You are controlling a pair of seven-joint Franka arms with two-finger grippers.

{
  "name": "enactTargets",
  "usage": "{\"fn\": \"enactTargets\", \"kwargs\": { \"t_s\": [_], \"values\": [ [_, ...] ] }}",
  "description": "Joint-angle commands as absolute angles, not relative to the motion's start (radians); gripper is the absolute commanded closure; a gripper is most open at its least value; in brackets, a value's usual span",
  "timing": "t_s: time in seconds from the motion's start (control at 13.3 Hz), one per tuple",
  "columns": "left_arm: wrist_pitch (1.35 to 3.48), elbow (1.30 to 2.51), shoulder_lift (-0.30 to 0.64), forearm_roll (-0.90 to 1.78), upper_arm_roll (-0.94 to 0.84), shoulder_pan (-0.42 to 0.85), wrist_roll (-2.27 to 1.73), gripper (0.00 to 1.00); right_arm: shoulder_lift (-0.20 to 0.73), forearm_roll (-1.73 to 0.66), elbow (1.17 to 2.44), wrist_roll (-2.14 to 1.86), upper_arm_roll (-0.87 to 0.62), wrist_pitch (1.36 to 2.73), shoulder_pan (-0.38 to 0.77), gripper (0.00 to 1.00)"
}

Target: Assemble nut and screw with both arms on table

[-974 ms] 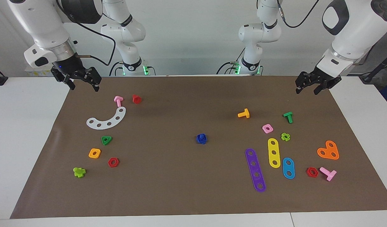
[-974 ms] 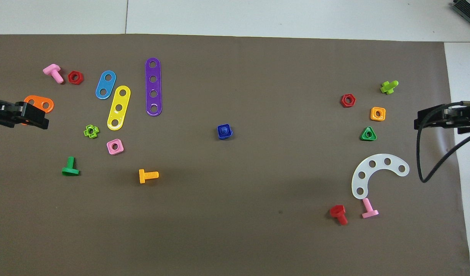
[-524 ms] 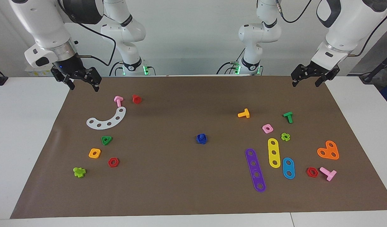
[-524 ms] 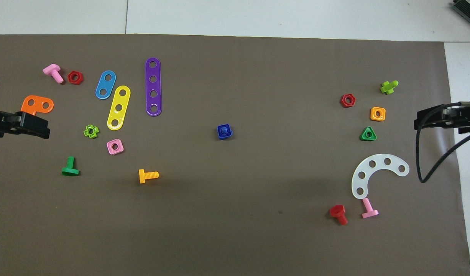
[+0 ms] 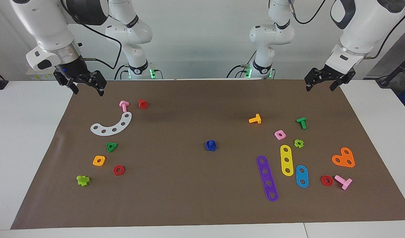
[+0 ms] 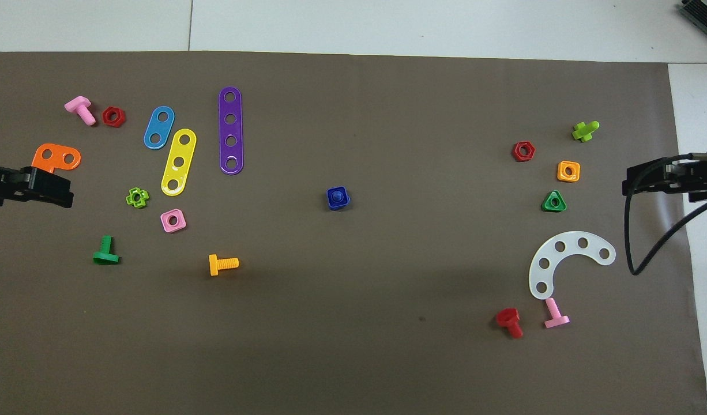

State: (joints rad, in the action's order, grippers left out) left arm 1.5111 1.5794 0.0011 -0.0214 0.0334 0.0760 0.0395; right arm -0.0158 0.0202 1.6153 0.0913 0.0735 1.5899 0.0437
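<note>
Brown paper (image 5: 202, 198) covers most of the white table (image 5: 27, 138) where we work, with a pale wall at the robots' end. Near the middle of the sheet we see the dark-blue nut (image 5: 211, 145) and the dark-blue screw (image 6: 338, 196) together as one small piece, the screw's shaft poking up through the nut's hole; nothing touches it.

Toward the left arm's end lie an orange bolt (image 5: 255, 119), a pink square nut (image 5: 279, 134), a yellow strip (image 5: 286, 160) and a purple strip (image 5: 267, 178). Toward the right arm's end we find a white curved plate (image 5: 112, 125), a green triangular nut (image 5: 111, 146) and an orange square nut (image 5: 99, 160).

Our left gripper (image 5: 318, 88) hangs over the middle of the sheet's edge at its own end, fingers spread and holding nothing. Our right gripper (image 5: 88, 91) hangs over the middle of the edge at its own end, fingers likewise spread and empty. Both are well apart from the blue piece.
</note>
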Motion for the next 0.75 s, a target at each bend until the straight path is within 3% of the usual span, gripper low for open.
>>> {"fn": "enactTargets", "kwargs": {
  "t_s": [0.0, 0.67],
  "values": [
    [1.548, 1.618, -0.029, -0.037, 0.037, 0.078, 0.032, 0.0, -0.032, 0.031, 1.631, 0.114, 0.057, 1.574, 0.031, 0.0],
    [1.569, 1.62, -0.028, -0.031, 0.041, 0.08, 0.037, 0.0, -0.034, 0.012, 1.635, 0.106, 0.058, 1.574, 0.029, 0.0]
  ]
}}
